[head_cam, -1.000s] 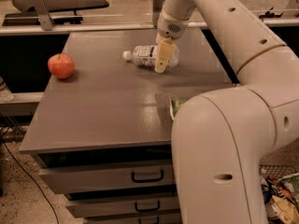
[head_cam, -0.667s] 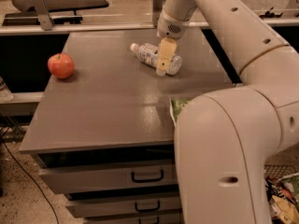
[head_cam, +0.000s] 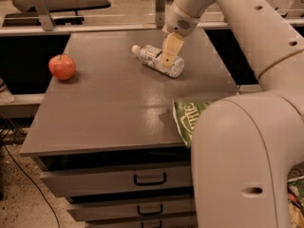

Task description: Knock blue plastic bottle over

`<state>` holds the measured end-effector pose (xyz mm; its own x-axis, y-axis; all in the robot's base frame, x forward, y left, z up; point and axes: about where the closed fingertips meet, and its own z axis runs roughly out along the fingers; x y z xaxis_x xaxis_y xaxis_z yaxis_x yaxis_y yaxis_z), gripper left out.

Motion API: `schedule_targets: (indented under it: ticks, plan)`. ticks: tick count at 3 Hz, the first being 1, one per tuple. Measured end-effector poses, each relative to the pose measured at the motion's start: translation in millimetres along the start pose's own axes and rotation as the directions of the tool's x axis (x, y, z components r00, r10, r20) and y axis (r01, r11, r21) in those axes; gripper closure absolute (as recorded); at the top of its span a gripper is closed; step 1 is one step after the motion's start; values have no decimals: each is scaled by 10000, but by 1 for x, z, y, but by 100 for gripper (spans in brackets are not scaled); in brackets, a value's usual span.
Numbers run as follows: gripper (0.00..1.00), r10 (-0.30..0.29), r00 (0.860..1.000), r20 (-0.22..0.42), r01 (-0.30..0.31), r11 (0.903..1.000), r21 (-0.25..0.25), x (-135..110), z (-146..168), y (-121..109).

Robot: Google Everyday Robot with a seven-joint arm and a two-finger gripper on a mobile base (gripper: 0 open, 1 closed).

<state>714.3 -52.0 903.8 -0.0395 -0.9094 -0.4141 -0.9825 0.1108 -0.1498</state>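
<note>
Blue plastic bottle (head_cam: pixel 151 56) lies on its side on the worktop (head_cam: pixel 109 108), rear-right area, white cap pointing rear-left. Gripper (head_cam: pixel 170 56) hangs from the arm w/ its tip over the bottle's mid-body, prob. touching it; can't tell if jaws are open or closed. Apple (head_cam: pixel 62 67) sits well apart, near left edge. Green bag (head_cam: pixel 186 118) at right edge, partly hidden by robot body.

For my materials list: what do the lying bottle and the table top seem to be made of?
The blue plastic bottle, lying on its side with the end effector over its middle, looks like thin clear plastic: see-through body, white cap, perhaps a paper label. The table top seems grey laminate or painted metal, semi-matte with a soft glare; I cannot tell which.
</note>
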Motion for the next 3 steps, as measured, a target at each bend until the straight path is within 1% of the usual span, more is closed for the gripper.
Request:
schedule_targets:
  ticks: [1, 2, 3]
  plan:
    - [0, 490, 9816, 1846, -615, 9962, 625, -9, -40, -8]
    - [0, 467, 9373, 3453, -1047, 9829, 1513, -11, -96, -19]
    - [0, -20, 9090, 4167, -968, 9716, 2158, -3, -142, -19]
